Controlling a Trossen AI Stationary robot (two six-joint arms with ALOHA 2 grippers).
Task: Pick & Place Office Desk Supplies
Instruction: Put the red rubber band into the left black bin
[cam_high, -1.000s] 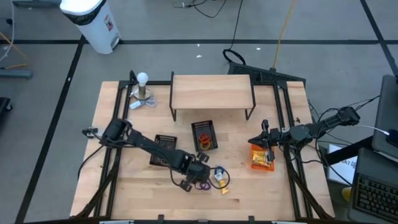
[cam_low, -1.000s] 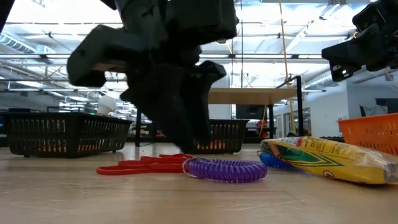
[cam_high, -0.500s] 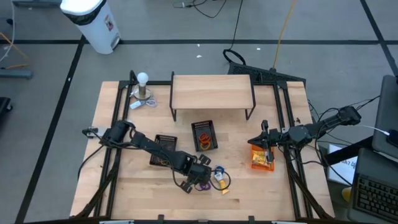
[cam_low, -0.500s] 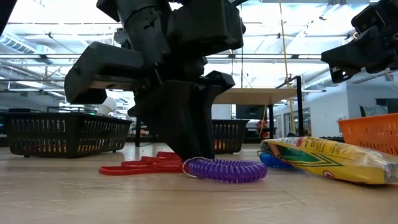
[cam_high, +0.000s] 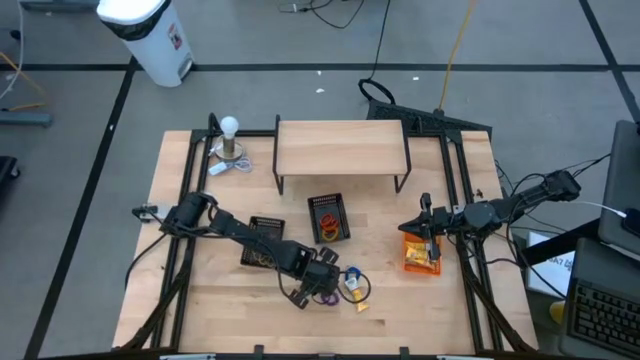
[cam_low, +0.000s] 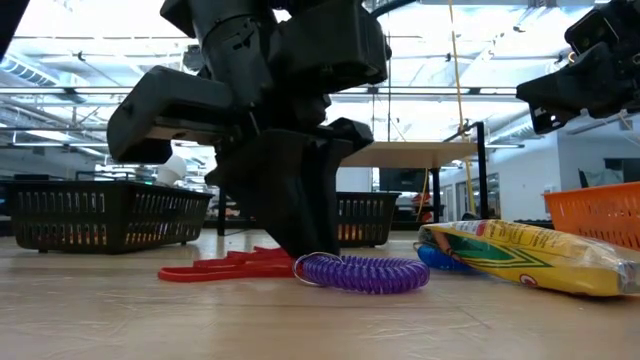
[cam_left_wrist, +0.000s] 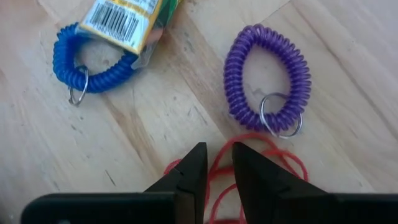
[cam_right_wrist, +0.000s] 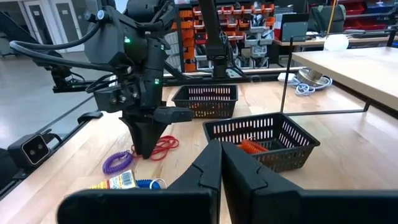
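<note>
Pale wood planks make up the bench (cam_high: 200, 300), with two black mesh baskets near its middle and an orange bin at the right side. Low at the front, the left gripper (cam_left_wrist: 216, 163) has its jaws nearly pressed together, a narrow slit between them, their tips down on a red rubber band (cam_left_wrist: 261, 163) lying flat on the wood; whether the loop is actually pinched cannot be told. Just beside it lies a purple coil band (cam_left_wrist: 268, 78) with a metal ring, and near that a blue coil band (cam_left_wrist: 87, 65) partly under a yellow packet (cam_left_wrist: 127, 18). The right gripper (cam_right_wrist: 221, 163), jaws pressed together, hovers over the orange bin (cam_high: 420, 252). Judging by this, the step in hand is the pick of the red band; next calls for a firm pinch, a straight lift, then carrying it to the black basket (cam_high: 329, 217).
</note>
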